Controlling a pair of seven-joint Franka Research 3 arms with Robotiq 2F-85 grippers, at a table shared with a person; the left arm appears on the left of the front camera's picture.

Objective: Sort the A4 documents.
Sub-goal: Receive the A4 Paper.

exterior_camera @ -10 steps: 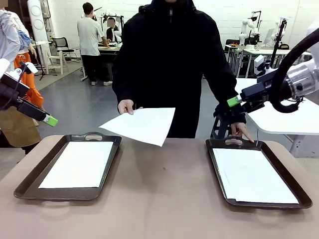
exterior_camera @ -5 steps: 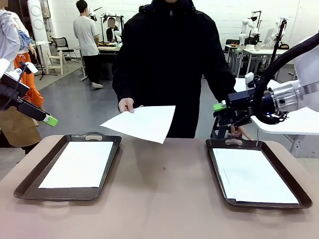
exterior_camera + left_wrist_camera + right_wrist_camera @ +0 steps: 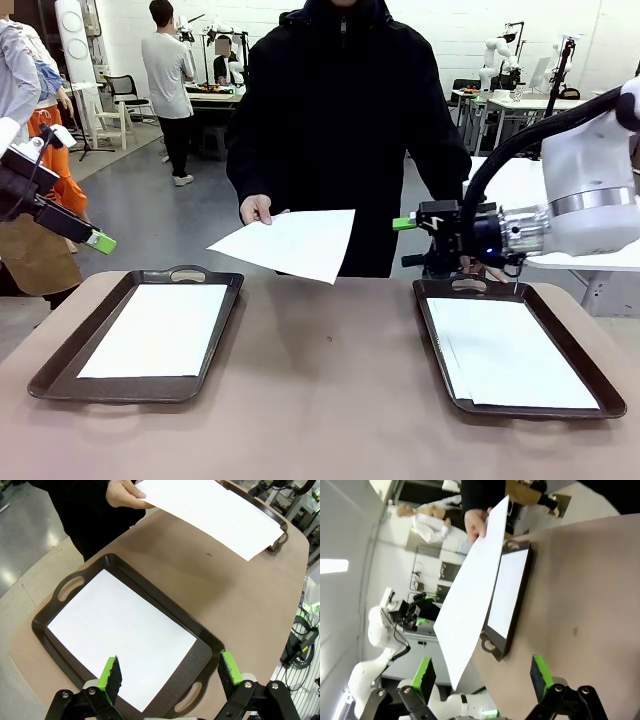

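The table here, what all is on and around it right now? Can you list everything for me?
Table: one, light brown, across the foreground.
Trays: two, dark grey-brown with handles; left tray and right tray, at the table's two ends.
Sheets in trays: white; left sheet lies flat in the left tray, right sheet in the right tray; whether either is a stack, I cannot tell.
Held sheet: one, white, in the air over the table's far edge.
Person's hand: holds that sheet by a corner.
Left gripper: black with green pads, open, above the left tray.
Right gripper: open, empty, pointing toward the held sheet.
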